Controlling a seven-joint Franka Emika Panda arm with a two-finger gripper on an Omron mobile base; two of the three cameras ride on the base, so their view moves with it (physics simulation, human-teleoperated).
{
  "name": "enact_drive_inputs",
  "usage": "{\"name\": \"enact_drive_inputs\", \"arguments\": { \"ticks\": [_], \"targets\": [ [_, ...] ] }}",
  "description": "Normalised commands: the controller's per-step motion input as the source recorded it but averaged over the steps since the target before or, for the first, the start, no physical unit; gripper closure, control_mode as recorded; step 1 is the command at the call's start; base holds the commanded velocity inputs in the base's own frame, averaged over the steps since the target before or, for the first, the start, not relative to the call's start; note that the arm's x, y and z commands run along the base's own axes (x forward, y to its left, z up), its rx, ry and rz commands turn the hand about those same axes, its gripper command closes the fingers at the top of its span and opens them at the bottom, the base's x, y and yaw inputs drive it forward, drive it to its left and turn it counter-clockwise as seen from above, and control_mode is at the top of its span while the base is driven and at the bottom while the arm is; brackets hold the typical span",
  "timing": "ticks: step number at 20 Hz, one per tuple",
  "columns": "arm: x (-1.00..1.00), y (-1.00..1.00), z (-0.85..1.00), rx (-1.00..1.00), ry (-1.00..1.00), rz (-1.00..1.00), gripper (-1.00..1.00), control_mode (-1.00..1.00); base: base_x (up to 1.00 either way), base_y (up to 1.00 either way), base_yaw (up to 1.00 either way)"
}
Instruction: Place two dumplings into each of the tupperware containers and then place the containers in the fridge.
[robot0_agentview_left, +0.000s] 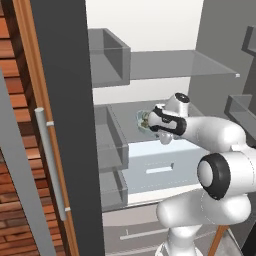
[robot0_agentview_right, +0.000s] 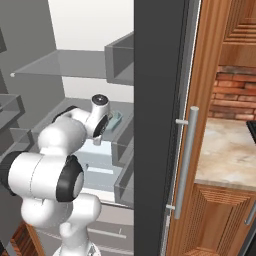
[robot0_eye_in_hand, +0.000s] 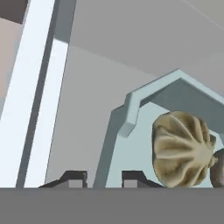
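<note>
My arm reaches into the open fridge (robot0_agentview_left: 165, 65). The pale teal tupperware container (robot0_eye_in_hand: 131, 109) rests on the grey middle shelf, seen small beyond the hand (robot0_agentview_left: 142, 119) and beside the wrist (robot0_agentview_right: 116, 119). One creased beige dumpling (robot0_eye_in_hand: 183, 148) lies inside it, and a second darker lump (robot0_eye_in_hand: 218, 168) peeks in at the right edge. My gripper (robot0_eye_in_hand: 105, 180) straddles the container's near rim. Its fingertips (robot0_eye_in_hand: 74, 179) stand a little apart, with a gap on each side of the rim. The grey container is out of view.
The fridge's dark grey door (robot0_agentview_left: 65, 100) with its long bar handle (robot0_agentview_left: 50, 160) stands open at the left. A pale blue drawer (robot0_agentview_left: 160, 167) sits below the shelf, and grey bins (robot0_agentview_left: 107, 55) line the side. A stone counter (robot0_agentview_right: 225, 145) and wooden cabinets lie to the right.
</note>
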Motion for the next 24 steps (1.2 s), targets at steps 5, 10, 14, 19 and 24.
{"name": "enact_drive_inputs", "arguments": {
  "ticks": [5,10,14,19,24],
  "targets": [
    [0.36,0.0,-0.34,0.0,0.0,0.0,1.0,-1.0,0.0,0.0,0.0],
    [0.45,0.0,-0.08,0.0,-0.02,0.0,1.0,-1.0,0.0,0.0,0.0],
    [0.18,0.0,-0.05,0.0,0.0,0.0,-1.0,-1.0,0.0,0.0,0.0],
    [0.0,0.0,0.0,0.0,0.0,0.0,-1.0,-1.0,0.0,0.0,0.0],
    [-0.23,0.0,0.0,0.0,-0.11,0.0,-1.0,-1.0,0.0,0.0,0.0]
  ]
}}
